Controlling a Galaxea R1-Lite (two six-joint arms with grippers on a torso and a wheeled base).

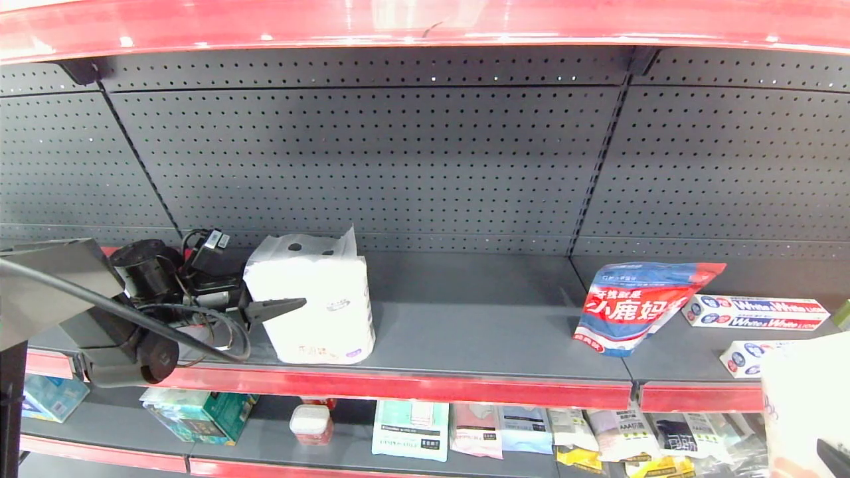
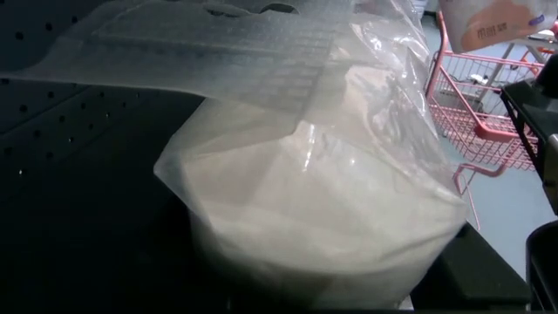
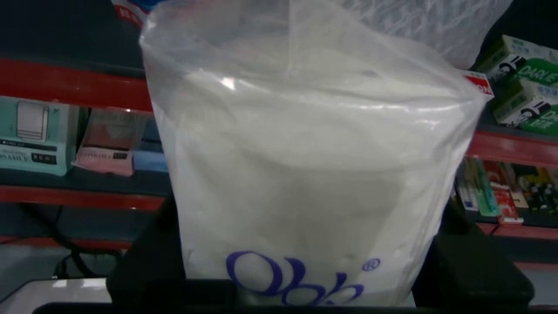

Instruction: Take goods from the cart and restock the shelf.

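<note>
Tissue-roll pack [image 1: 332, 318] stands near shelf [image 1: 465, 318] front edge; left hand [image 1: 292, 299] still gripping it could tip it off on withdrawal; right hand [image 3: 314, 262] clamps second pack [image 3: 305, 157].

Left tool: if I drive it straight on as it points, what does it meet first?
The white paper roll pack on the shelf; the left tool points into its side at close range. They touch.

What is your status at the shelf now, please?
Left pincer at roll pack on shelf. Right pincer shut on second pack. Red-blue pouch farther right, apart.
</note>
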